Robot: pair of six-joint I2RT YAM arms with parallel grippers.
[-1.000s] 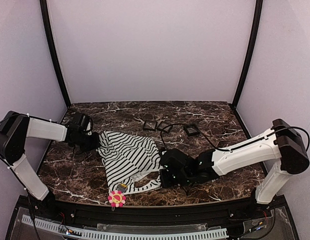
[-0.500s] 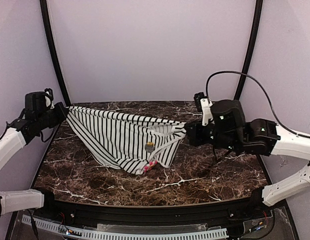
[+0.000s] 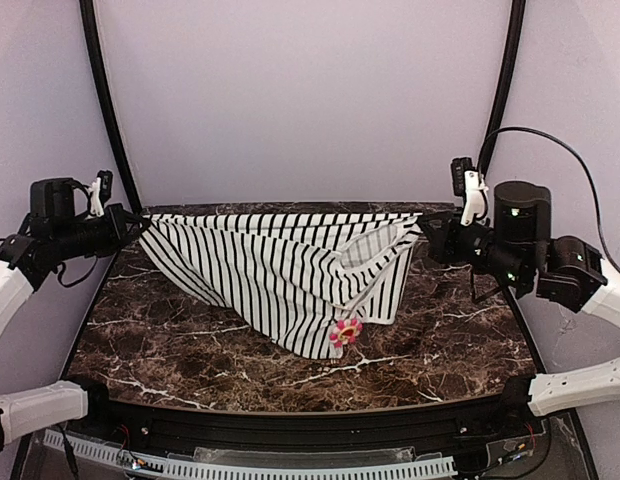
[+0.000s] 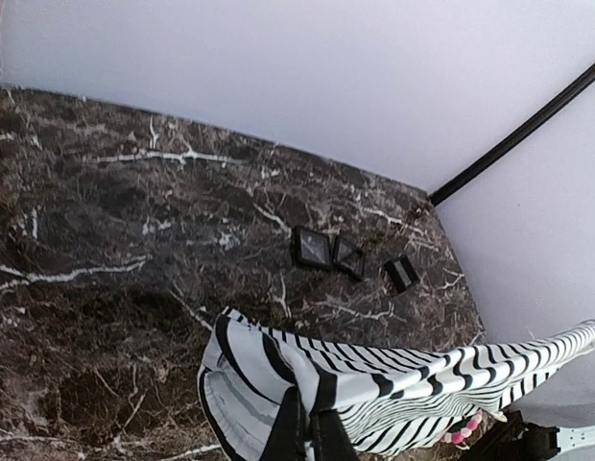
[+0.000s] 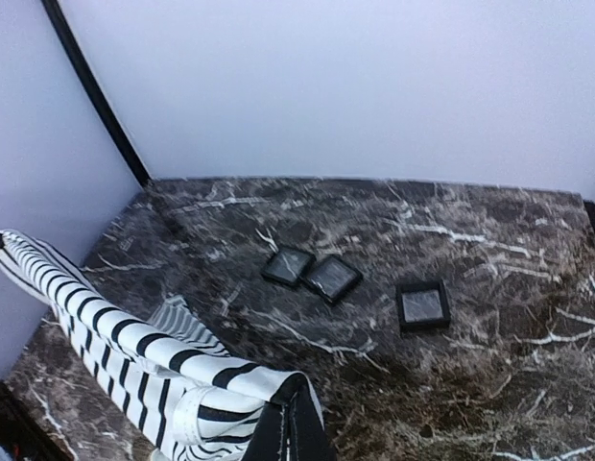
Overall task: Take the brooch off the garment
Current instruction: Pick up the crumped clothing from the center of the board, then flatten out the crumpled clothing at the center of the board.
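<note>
The garment (image 3: 280, 268), white with thin black stripes, hangs stretched in the air between my two grippers. My left gripper (image 3: 133, 223) is shut on its left corner and my right gripper (image 3: 424, 234) is shut on its right corner. The cloth sags to a point low over the table, and there the pink and white brooch (image 3: 345, 332) hangs pinned to it. In the left wrist view my left gripper (image 4: 307, 411) pinches the garment (image 4: 393, 379), with the brooch (image 4: 462, 433) showing at its lower edge. In the right wrist view my right gripper (image 5: 290, 415) clamps the garment (image 5: 134, 355).
Three small black square frames (image 5: 286, 266) (image 5: 331, 279) (image 5: 422, 305) lie on the dark marble table (image 3: 170, 340) towards the back, behind the hanging cloth. Pale walls and black corner posts (image 3: 108, 110) close in the table on three sides.
Both arms have risen and spread apart, lifting the garment off the table and pulling it taut. The brooch went from near the front edge to hanging under the cloth.
</note>
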